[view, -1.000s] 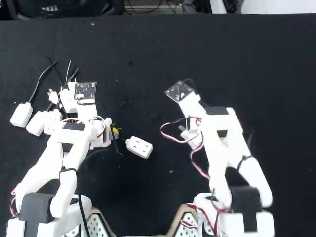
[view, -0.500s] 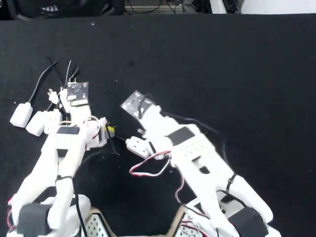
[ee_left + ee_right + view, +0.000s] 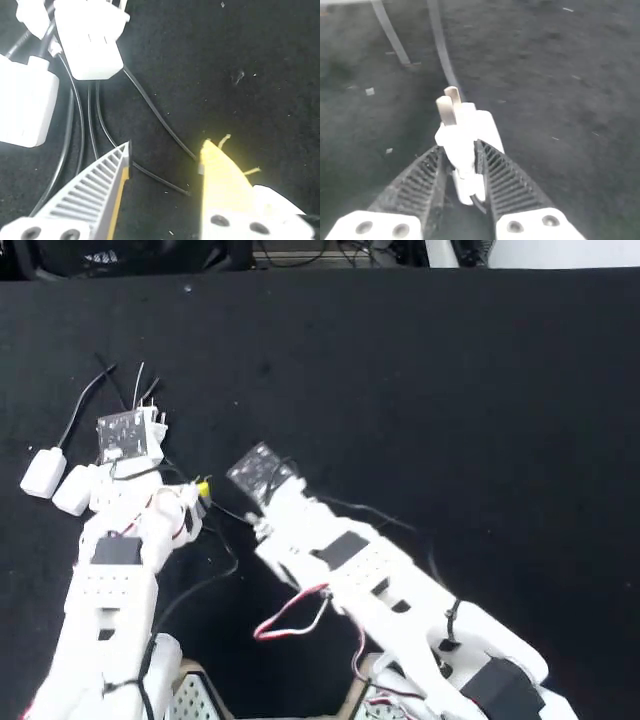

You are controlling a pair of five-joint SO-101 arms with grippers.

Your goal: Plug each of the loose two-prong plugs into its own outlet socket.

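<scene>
Swinging in from the right, the right arm (image 3: 350,555) has crossed the black table (image 3: 480,390) within the last second. It now lies diagonally over the spot where a small white piece sat a second ago, and that piece can no longer be made out in the high view. The left arm (image 3: 110,560) has meanwhile pushed forward and to its left, toward the cluster of white pieces and black leads at the table's left side.

Both arms have drawn closer together, with one plug carried and the other gripper free, which looks like a set-up for mating rather than a finished step.

The right gripper (image 3: 459,150) is clamped narrowly on a white plug (image 3: 470,122), its ridged fingers (image 3: 417,185) pressing on both sides of the body. The two metal prongs stick out past the fingertips, bare and aimed away from the wrist, just above the table, with no socket yet in front of them.

The left gripper (image 3: 166,150) stands wide and carries nothing. A thin black cable (image 3: 155,112) runs across the gap between its ridged finger (image 3: 107,172) and its yellow finger (image 3: 220,175). Just beyond lie a slotted block (image 3: 90,45), probably a socket, and beside it a second white block (image 3: 25,105), both untouched.

No plug is seated so far.
</scene>
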